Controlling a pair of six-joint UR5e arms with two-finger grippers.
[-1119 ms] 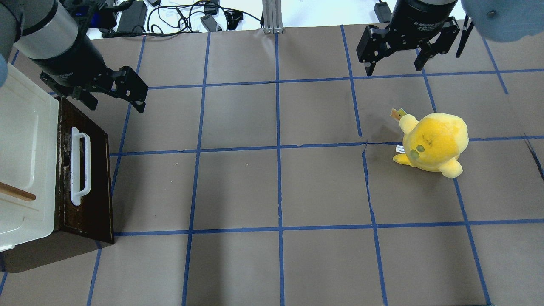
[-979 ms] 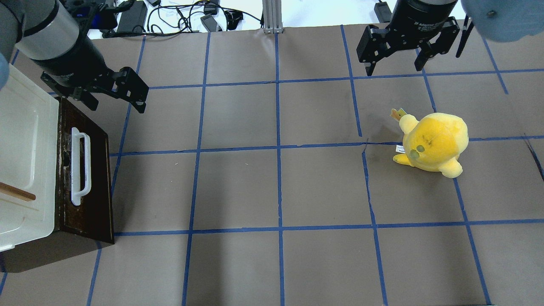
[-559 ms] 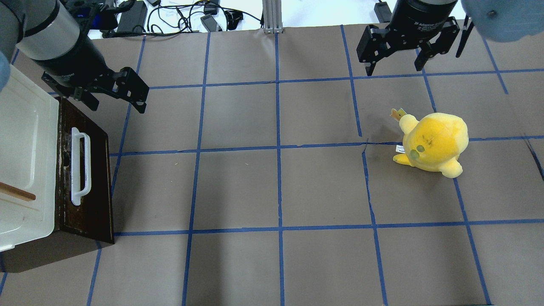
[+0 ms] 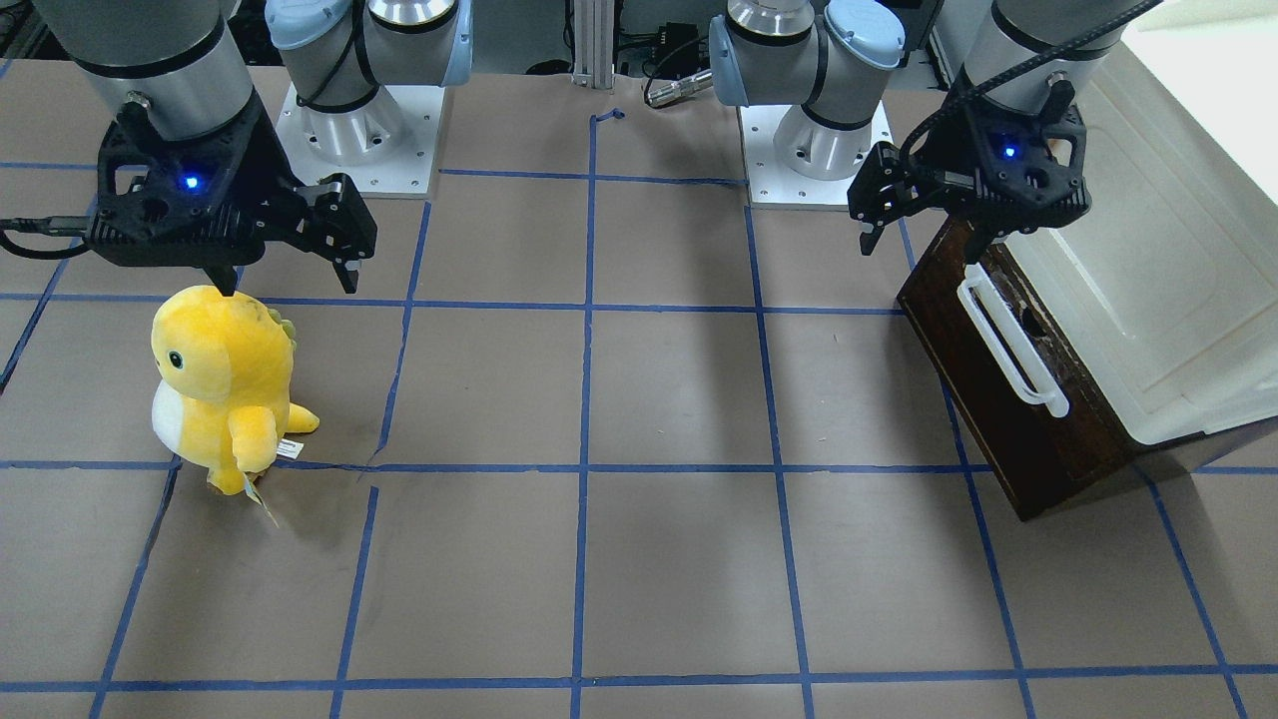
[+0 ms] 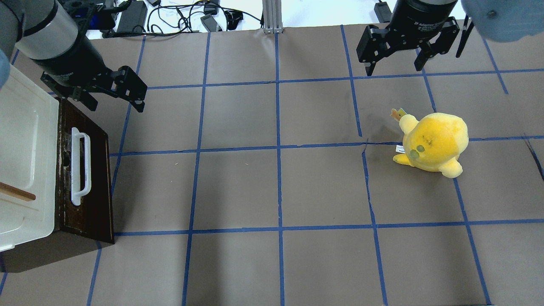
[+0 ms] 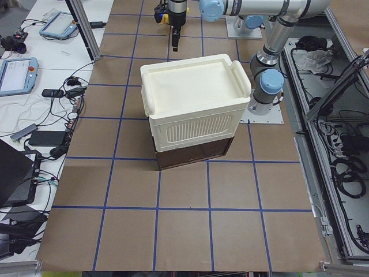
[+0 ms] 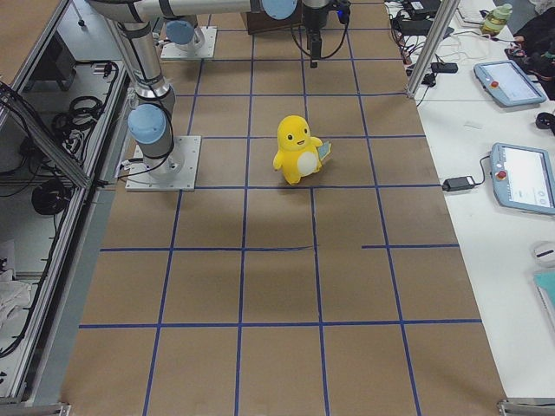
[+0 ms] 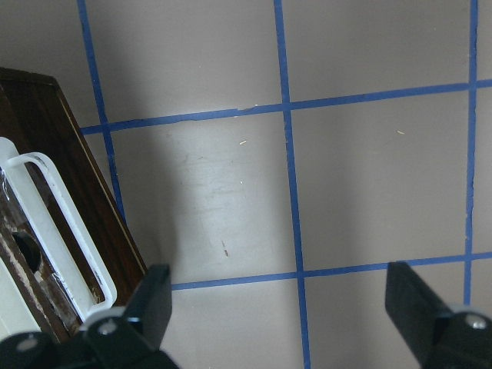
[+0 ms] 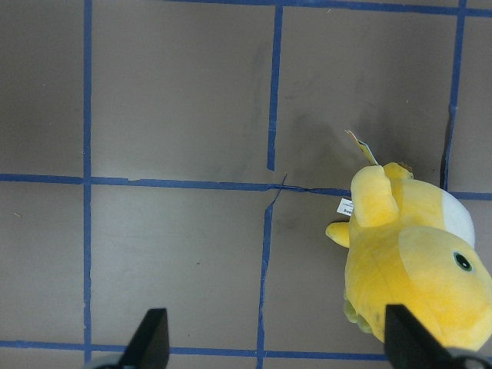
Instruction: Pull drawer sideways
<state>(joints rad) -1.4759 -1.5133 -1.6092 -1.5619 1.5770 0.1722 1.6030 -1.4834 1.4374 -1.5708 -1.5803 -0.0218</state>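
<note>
The drawer [image 5: 91,191] stands at the table's left edge under a cream-white case; its dark brown front panel [image 4: 1008,419] faces the table's middle and carries a long white bar handle [image 5: 80,165]. Its pale inside does not show. My left gripper [image 5: 115,104] is open and empty, hovering just beyond the far end of the handle [image 8: 61,223], not touching it. It also shows in the front-facing view [image 4: 924,245] and in its wrist view [image 8: 280,307]. My right gripper [image 5: 393,68] is open and empty, far from the drawer, above the table's far right.
A cream-white plastic case [image 5: 25,148] sits on top of the drawer. A yellow plush toy [image 5: 433,142] stands on the right, below my right gripper [image 4: 288,285]. Cables [image 5: 178,17] lie past the far edge.
My left gripper has drifted very slightly toward the table's far side. The drawer, the plush toy and the right arm have not moved.
</note>
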